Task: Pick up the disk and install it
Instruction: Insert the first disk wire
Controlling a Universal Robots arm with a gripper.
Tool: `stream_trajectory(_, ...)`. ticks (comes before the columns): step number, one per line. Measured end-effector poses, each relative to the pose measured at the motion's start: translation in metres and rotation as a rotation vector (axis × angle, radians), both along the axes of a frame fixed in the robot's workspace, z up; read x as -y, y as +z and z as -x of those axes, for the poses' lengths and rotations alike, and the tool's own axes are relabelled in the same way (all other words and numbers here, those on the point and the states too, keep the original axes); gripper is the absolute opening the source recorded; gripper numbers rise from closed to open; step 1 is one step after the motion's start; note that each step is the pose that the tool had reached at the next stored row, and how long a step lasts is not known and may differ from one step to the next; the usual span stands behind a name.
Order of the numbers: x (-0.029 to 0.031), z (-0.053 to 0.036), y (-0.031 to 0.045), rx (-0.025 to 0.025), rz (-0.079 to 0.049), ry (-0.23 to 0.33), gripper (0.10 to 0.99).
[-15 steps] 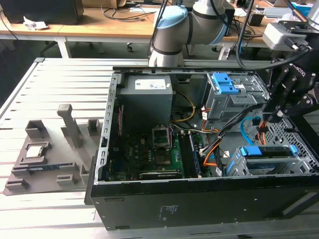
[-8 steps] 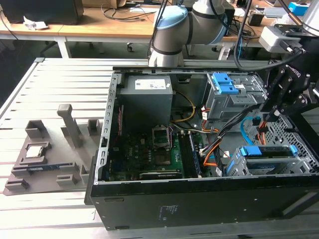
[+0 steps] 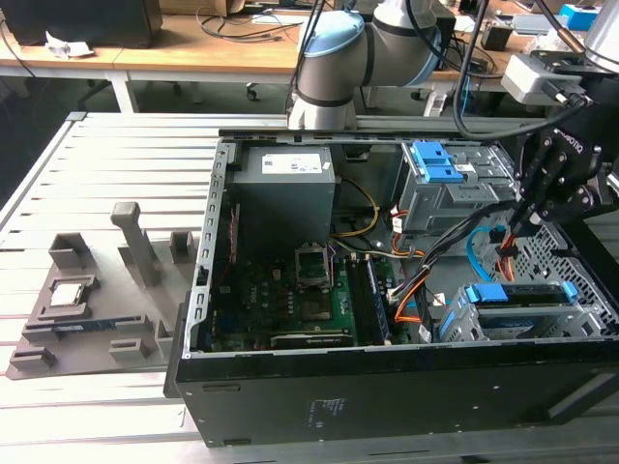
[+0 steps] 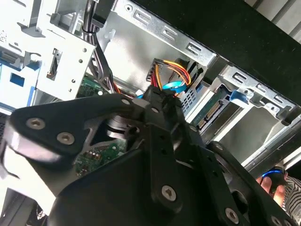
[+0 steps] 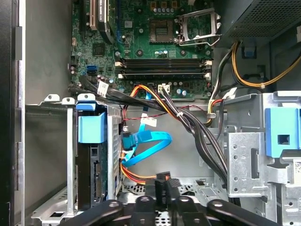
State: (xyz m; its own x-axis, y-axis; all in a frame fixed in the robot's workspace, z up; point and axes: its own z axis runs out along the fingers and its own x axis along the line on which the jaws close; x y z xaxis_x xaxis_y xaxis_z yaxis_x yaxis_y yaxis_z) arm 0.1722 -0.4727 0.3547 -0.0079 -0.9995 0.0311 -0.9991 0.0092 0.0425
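Observation:
The disk (image 3: 517, 295), silver with blue side rails, sits inside the lower drive cage at the case's front corner, on the exterior view's right. In the first wrist view the disk (image 5: 89, 176) stands edge-on in that cage under a blue rail tab. Its connector edge (image 4: 214, 110) also shows in the second wrist view. My gripper (image 3: 515, 224) hangs just above and behind the cage, among the cables. In both wrist views my gripper (image 5: 162, 188) (image 4: 157, 96) is closing on a black cable connector (image 5: 162, 180) with orange, red and yellow wires, a short way from the disk's connector edge.
The open computer case (image 3: 208, 251) lies on a slatted metal table. Inside are the motherboard (image 3: 290, 300), a grey power supply box (image 3: 285, 184) and an upper cage with blue latches (image 3: 440, 174). A blue data cable (image 5: 148, 143) loops near the disk. A grey fixture tray (image 3: 58, 329) holds a chip (image 3: 68, 293).

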Motion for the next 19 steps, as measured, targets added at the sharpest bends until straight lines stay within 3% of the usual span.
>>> stream_trajectory(2, 0.0, 0.0, 0.0, 0.0, 0.0, 0.0, 0.169)
stream_trajectory(10, 0.0003, 0.0, -0.0001, -0.0001, 0.001, 0.0, 0.169)
stream_trajectory(16, 0.0059, 0.0, 0.0, 0.0, -0.008, 0.0, 0.169)
stream_trajectory(19, 0.0116, 0.0, 0.0, 0.0, -0.009, 0.0, 0.169)
